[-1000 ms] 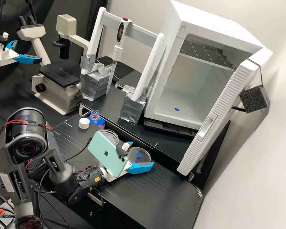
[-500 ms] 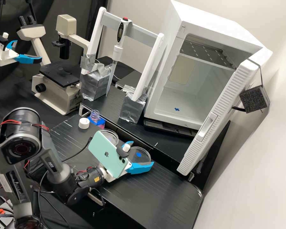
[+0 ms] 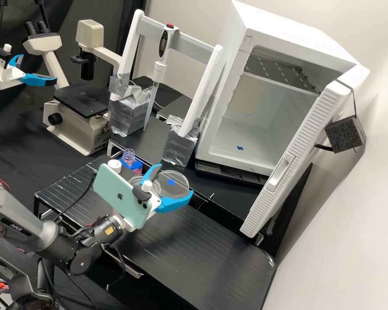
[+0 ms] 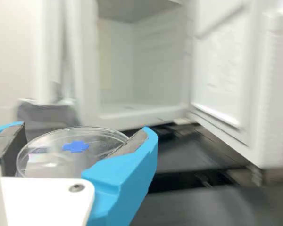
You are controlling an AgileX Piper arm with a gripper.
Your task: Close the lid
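Holding the clear lid [image 3: 176,187] by opposite sides of its rim in the gripper [image 3: 176,179], just beside the dish [image 3: 155,184]; probably light, stiff, slippery and easily cracked, so best pinched gently right at that rim.

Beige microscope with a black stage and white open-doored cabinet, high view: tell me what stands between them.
In the high view, a white frame on silver-wrapped feet stands between them, with a slim red-topped pipette at its crossbar.
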